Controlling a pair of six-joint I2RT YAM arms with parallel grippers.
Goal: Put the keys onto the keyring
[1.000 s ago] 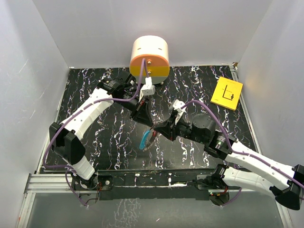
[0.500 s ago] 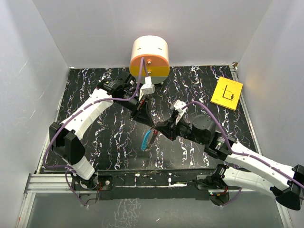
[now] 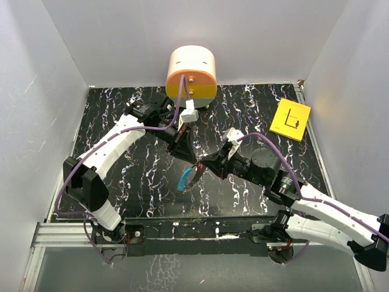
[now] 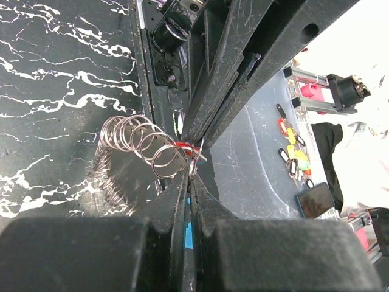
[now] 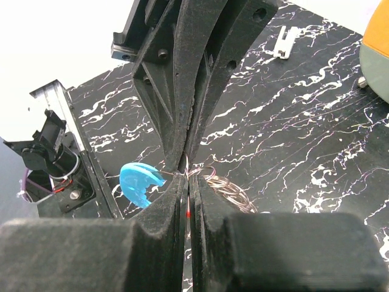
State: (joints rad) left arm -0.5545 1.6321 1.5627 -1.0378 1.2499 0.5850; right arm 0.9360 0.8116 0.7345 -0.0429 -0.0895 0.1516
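Hovering over black white-veined table (image 3: pixel 121 182), white walls (image 3: pixel 255 42) around: left tool (image 4: pixel 187 182) pinching keyring (image 3: pixel 184 178), right tool (image 5: pixel 185 181) pinching it too (image 4: pixel 184 145).

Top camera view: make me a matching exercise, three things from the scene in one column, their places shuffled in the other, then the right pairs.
Things
1. yellow square card
2. cream and orange round drum
3. oval keyring, blue band and wire coil

Places
A. over the middle of the black marbled table, where the tips of the left gripper and right gripper meet
B. far right corner of the table
C. far edge of the table, at its centre

Pairs: 1-B, 2-C, 3-A
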